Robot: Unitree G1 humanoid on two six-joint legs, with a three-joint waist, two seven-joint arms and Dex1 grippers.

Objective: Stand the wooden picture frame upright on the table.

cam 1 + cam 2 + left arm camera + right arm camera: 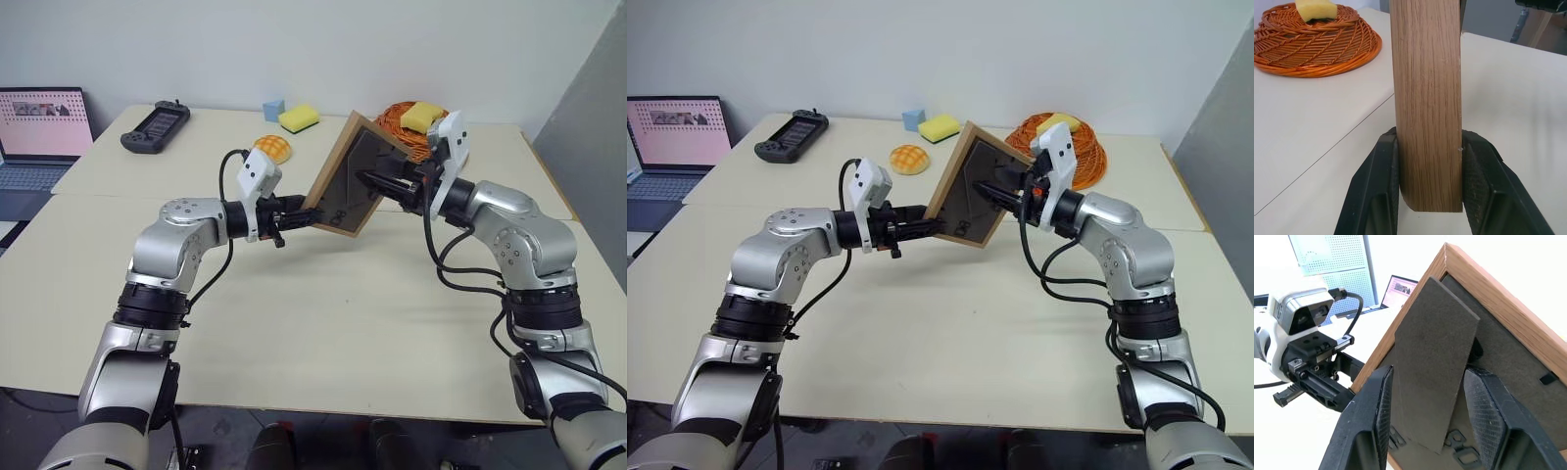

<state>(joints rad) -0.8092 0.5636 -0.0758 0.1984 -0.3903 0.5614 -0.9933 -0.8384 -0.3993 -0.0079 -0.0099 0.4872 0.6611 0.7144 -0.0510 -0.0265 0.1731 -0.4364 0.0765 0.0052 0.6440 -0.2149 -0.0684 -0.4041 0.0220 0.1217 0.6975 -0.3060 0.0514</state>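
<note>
Frame (1426, 107) of light grained wood with matt finish, its back panel (1508, 367) and stand flap (1432, 367) matt dark fibreboard, basket (1312, 41) of woven orange wicker, table (323, 323) smooth matt cream, finger pads (1488, 421) finely textured black.

We are looking at a robot lab or test office: a plain cream bench (323, 333) against bare white walls, a laptop (39, 137) running at ten o'clock, a handheld controller (155, 126) lying at eleven o'clock, sponges (299, 118) and a wicker basket (1087, 162) sitting at twelve to one o'clock.
</note>
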